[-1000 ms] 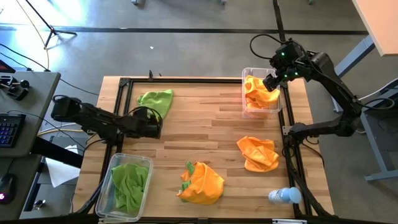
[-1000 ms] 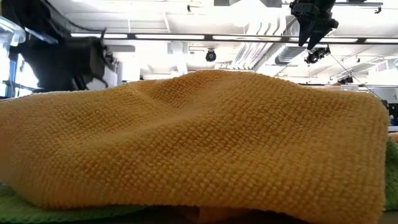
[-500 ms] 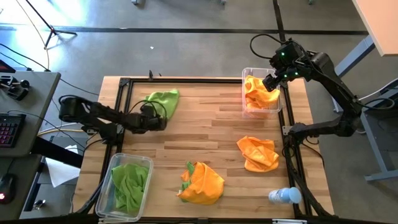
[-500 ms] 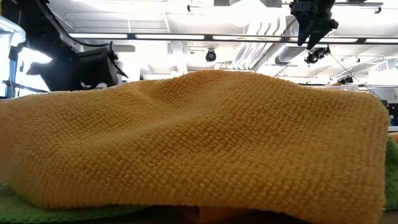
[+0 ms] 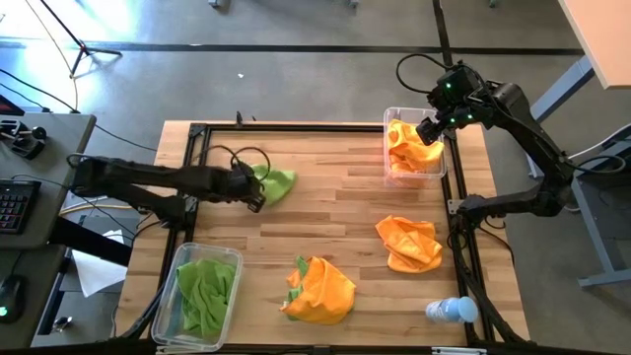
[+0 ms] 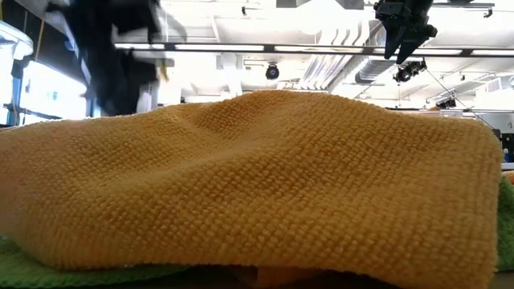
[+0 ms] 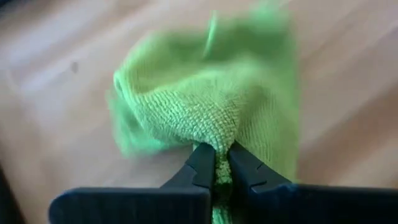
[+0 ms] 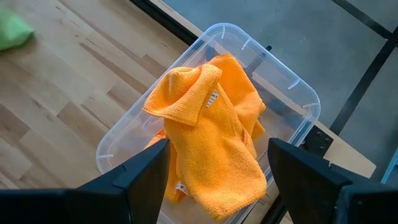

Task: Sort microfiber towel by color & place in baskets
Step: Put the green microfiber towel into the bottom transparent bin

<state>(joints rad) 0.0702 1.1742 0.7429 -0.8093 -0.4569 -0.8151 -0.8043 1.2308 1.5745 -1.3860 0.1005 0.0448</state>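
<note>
A lime green microfiber towel (image 5: 279, 183) hangs bunched at the far left of the table, with my left gripper (image 5: 258, 191) shut on it; the left wrist view shows the same towel (image 7: 205, 106) in front of my left gripper (image 7: 221, 167). My right gripper (image 5: 431, 132) hovers open above the far right basket (image 5: 386, 128), where an orange towel (image 8: 211, 137) lies. The near left basket (image 5: 209, 248) holds green towels (image 5: 204, 291). A loose orange towel (image 5: 409, 242) lies at the right. Another orange towel (image 5: 323, 288) lies near the front, on top of a green one. My left gripper pinches a gathered fold (image 7: 219, 144) of the green towel between its two fingers, several layers thick. The fingers slant down from the table's left side. The towel hangs bunched past the fingertips; whether its lower end rests on the wood I cannot tell.
A small clear bottle with a blue cap (image 5: 452, 310) lies at the near right corner. A black frame (image 5: 296, 126) borders the tabletop. The front orange towel (image 6: 257, 185) fills the low view. Bare wood (image 5: 325, 197) lies between the towels.
My left gripper has gone to the green towel, shut on its near edge and risen while rolling its wrist. The towel, spread flat before, is now gathered into a bunch and drawn a little toward the table's right and near side. My right arm has kept still.
</note>
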